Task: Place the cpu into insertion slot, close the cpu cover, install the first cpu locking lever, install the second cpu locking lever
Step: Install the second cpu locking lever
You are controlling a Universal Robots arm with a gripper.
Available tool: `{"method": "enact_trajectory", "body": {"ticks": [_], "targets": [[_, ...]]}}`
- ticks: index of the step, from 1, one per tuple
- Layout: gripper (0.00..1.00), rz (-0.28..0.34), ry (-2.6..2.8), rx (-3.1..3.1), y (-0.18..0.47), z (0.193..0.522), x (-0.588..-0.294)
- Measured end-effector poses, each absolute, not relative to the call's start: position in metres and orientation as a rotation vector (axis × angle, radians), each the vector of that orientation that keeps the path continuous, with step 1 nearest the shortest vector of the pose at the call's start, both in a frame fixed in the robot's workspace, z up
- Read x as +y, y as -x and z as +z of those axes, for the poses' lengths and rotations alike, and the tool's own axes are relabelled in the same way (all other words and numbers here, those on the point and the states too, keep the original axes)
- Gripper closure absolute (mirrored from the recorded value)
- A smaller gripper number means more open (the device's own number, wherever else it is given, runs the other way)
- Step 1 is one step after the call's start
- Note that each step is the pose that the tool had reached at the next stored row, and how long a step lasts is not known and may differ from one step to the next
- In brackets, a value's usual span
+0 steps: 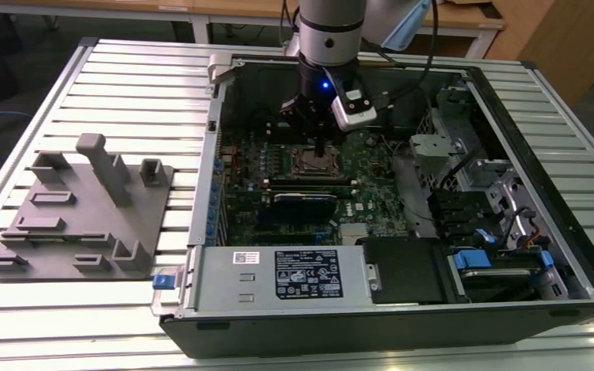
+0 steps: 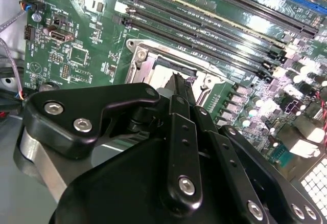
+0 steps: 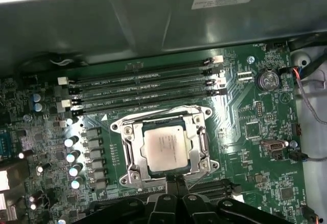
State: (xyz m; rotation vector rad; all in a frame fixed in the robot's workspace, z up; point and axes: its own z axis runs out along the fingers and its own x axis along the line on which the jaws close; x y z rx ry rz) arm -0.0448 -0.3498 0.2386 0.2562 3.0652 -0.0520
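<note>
Chip is sitting in the socket with the cover down, and my gripper is pinched together on nothing at the socket's 12 o'clock edge in the exterior view, so I reckon I'm on the locking bit, which wants a careful, firm push.

My arm stands upright, wrist downward; my claw hangs with both fingers pressed together.

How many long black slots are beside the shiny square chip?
4. The slots lie side by side, all parallel, between the cpu and the case wall in the first wrist view. None looks hidden.
</note>
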Motion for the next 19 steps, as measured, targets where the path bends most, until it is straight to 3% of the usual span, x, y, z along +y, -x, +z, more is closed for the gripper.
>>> {"method": "enact_trajectory", "body": {"ticks": [19], "targets": [[0.9, -0.052, -0.256, 3.065, 0.045, 0.239, -0.365]]}}
